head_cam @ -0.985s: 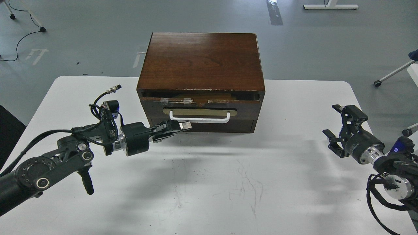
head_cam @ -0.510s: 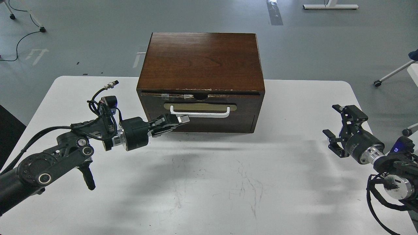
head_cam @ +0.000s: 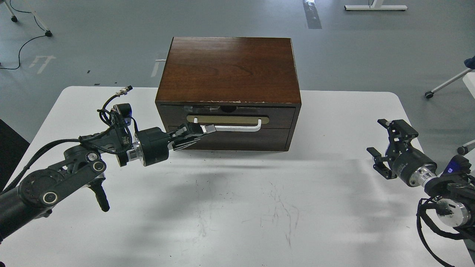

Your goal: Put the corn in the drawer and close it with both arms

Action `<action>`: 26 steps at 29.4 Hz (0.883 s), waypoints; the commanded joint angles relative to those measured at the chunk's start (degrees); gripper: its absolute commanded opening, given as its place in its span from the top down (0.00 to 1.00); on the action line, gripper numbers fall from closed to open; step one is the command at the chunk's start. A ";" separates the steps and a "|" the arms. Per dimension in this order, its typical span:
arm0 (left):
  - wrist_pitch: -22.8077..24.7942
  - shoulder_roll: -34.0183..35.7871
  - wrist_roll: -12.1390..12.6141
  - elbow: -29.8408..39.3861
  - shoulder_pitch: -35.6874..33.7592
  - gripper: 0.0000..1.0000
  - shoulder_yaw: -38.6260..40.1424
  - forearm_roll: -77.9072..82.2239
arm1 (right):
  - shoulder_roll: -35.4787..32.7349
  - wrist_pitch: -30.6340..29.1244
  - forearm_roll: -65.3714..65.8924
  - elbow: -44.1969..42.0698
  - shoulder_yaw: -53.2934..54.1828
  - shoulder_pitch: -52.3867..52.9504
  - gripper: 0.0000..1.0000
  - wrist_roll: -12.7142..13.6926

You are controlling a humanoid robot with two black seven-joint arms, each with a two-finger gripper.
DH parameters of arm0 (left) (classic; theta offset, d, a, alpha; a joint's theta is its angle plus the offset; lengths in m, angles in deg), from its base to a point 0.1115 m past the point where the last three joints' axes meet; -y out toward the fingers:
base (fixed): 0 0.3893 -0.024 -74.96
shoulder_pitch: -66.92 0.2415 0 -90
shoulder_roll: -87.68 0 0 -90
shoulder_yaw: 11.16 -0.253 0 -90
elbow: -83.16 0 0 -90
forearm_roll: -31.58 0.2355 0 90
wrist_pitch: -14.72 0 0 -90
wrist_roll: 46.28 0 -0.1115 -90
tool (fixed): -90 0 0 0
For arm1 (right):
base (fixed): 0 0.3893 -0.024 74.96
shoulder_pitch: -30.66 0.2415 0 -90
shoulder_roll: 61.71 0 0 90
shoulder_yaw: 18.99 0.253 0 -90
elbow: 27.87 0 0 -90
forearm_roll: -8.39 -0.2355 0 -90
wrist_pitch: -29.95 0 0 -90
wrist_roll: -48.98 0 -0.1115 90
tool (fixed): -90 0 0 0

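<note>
The dark brown drawer (head_cam: 279,117) sits flush in the front of the wooden cabinet (head_cam: 230,70), with its chipped taped top edge tucked under the cabinet top. Its white bar handle (head_cam: 237,129) lies on a tan plate. My left gripper (head_cam: 207,129) has its fingers together and its tip rests against the left end of the handle. My right gripper (head_cam: 381,140) is open and empty above the table's right side, well away from the cabinet. The corn is out of view.
The cabinet stands at the back middle of the white table (head_cam: 237,207). A plain dark panel (head_cam: 245,141) lies below the drawer. Grey floor, with chair and stand legs, surrounds the table.
The drawer has slid from partly open to fully in. My left gripper moved forward and up with it, staying at the handle's left end. The right arm has not moved.
</note>
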 commanded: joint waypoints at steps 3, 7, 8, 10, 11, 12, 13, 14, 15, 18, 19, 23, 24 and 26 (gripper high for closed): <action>1.03 5.29 -2.14 6.09 0.60 0.94 0.64 -0.17 | -0.09 -0.01 0.00 0.05 0.17 -0.07 0.01 0.00; 1.03 11.35 -4.13 11.28 0.69 0.01 2.39 -10.41 | 0.00 -0.01 0.00 -0.04 0.17 -0.07 0.01 0.00; 1.03 11.97 -4.13 11.46 0.69 0.00 3.27 -13.06 | 0.00 -0.01 0.00 -0.04 0.17 -0.07 0.01 0.00; 1.03 13.46 -4.13 11.37 0.77 0.00 5.73 -19.64 | 0.00 -0.01 0.00 -0.04 0.17 -0.07 0.01 0.00; 1.03 13.99 -4.13 11.29 0.77 0.00 6.44 -21.77 | 0.09 -0.01 0.00 0.05 0.35 -0.07 0.01 0.00; 1.03 14.96 -4.13 10.85 0.77 0.00 7.75 -25.36 | 0.09 -0.01 0.00 0.22 0.96 -0.07 0.01 0.00; 1.03 15.92 -4.13 10.76 0.77 0.00 8.46 -28.00 | 0.00 -0.01 0.00 0.31 1.49 -0.07 0.01 0.00; 1.03 16.63 -4.13 10.50 0.77 0.00 8.90 -29.94 | 0.09 -0.01 0.00 0.31 1.84 0.02 0.01 0.00; 1.03 18.03 -4.13 9.54 0.86 0.00 9.26 -33.62 | 0.09 -0.01 0.00 0.31 2.54 0.02 0.01 0.00; 1.03 20.41 -4.13 6.81 0.95 0.00 9.44 -41.90 | 0.09 -0.10 0.00 0.22 2.90 0.54 0.01 0.00; 1.03 20.85 -4.13 5.32 1.21 0.00 9.52 -45.57 | 0.09 -0.10 0.00 0.22 2.90 0.72 0.01 0.00; 1.03 20.77 -4.13 -0.74 4.01 0.00 11.80 -54.90 | 0.61 -0.01 0.00 0.13 3.33 0.81 0.01 0.00; 1.03 20.51 -4.13 -1.71 4.81 0.00 12.59 -55.62 | 0.70 -0.01 0.00 0.22 3.60 0.81 0.01 0.00; 1.03 20.24 -4.13 -3.03 6.30 0.00 13.82 -55.98 | 0.79 -0.01 0.00 0.31 4.13 0.81 0.01 0.00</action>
